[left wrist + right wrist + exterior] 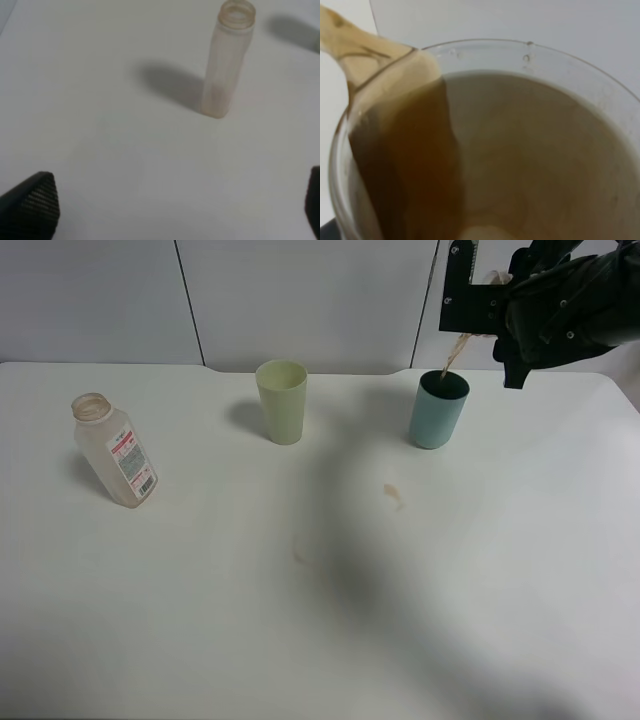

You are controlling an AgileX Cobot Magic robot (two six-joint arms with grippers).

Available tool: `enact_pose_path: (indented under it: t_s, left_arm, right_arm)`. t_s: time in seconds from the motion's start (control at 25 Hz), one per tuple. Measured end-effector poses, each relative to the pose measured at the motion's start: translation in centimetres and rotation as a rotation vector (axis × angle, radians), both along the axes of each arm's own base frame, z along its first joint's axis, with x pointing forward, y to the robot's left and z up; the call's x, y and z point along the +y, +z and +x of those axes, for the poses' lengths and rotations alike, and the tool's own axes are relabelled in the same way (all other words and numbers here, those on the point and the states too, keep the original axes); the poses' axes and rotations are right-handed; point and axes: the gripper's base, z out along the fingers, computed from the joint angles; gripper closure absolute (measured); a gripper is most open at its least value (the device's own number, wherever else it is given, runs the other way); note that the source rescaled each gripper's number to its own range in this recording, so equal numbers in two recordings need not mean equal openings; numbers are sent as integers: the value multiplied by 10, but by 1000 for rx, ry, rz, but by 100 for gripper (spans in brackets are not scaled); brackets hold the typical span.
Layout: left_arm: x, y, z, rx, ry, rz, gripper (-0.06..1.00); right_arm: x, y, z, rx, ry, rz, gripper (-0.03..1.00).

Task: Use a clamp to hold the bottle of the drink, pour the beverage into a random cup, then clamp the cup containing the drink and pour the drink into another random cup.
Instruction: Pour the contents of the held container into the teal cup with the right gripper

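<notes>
from the high camera, the right arm (570, 305) is reaching in at the far right corner, and its claw (490, 302) is tilting a cup (494, 280) over the teal tumbler (438, 410); only a sliver of that cup is showing past the black claw, so its colour is not readable here. a thin brown stream of tea (455, 352) is falling from the cup's rim into the teal tumbler's mouth. the teal tumbler is standing upright on the white table (320, 620) at the far right. to its left, well apart, a pale green tumbler (282, 401) is standing upright. the bottle (114, 450) is standing at the far left with its wide mouth uncapped and its red and white label facing the near side, looking nearly drained. two small brown spills (394, 493) are lying on the table nearer than the tumblers, one near the teal tumbler and a fainter one further left and nearer. in the left wrist view, the left claw (175, 205) is hanging released, its two black fingertips (31, 206) spread wide at the edges of the frame with bare table between them, and the bottle (227, 60) is standing well beyond them, untouched. in the right wrist view, the cup's clear rim (530, 52) is filling the frame, tipped over, with the tea (420, 170) running along the inside wall and spilling over the lip; the right claw's fingers are out of sight here, yet it is clenched on the cup.
</notes>
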Motion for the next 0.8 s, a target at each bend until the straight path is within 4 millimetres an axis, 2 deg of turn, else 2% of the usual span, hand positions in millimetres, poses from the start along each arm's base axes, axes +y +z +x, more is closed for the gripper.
enact_pose_path:
  t_s: [0.8]
  left_arm:
    - [0, 0, 0, 0, 0, 0, -5]
  right_arm:
    - [-2, 1, 0, 42, 47, -165, 97]
